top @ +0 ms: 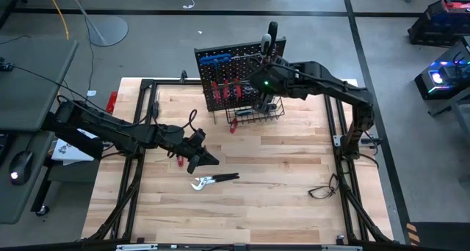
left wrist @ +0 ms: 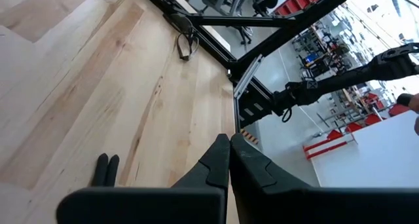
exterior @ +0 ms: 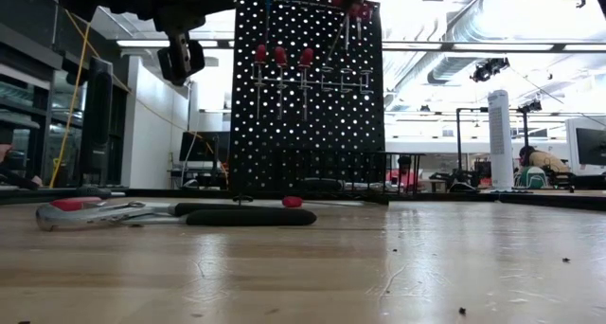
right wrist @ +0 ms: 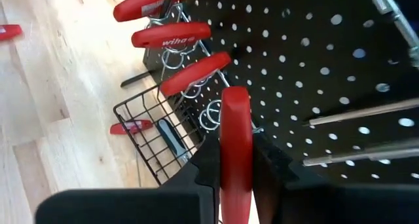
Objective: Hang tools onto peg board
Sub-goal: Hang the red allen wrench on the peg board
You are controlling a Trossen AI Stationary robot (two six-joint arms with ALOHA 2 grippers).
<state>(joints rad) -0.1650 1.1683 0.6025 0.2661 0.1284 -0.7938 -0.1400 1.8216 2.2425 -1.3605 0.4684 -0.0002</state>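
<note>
Right gripper (right wrist: 234, 175): up against the peg board (right wrist: 327, 47), fingers clamped on a red-handled screwdriver (right wrist: 236, 135).
Held screwdriver: long axis runs straight out between the fingers, its far end at a metal ring (right wrist: 216, 112) on the board.
Hung screwdrivers (right wrist: 171, 35): three red handles just beyond the fingertips, side by side in rings.
Wire basket (right wrist: 154, 135): beside the fingers, low on the board.
Left gripper (top: 200, 157): fingers together, holding nothing, above the table (top: 294, 177).
Pliers (top: 211, 180): lying flat on the table just beside the left gripper, lengthwise across the table.

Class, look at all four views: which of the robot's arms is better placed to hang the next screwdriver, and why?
The right. Its gripper is shut on a red-handled screwdriver right at the peg board rings. The left gripper is shut and empty over the table.
</note>
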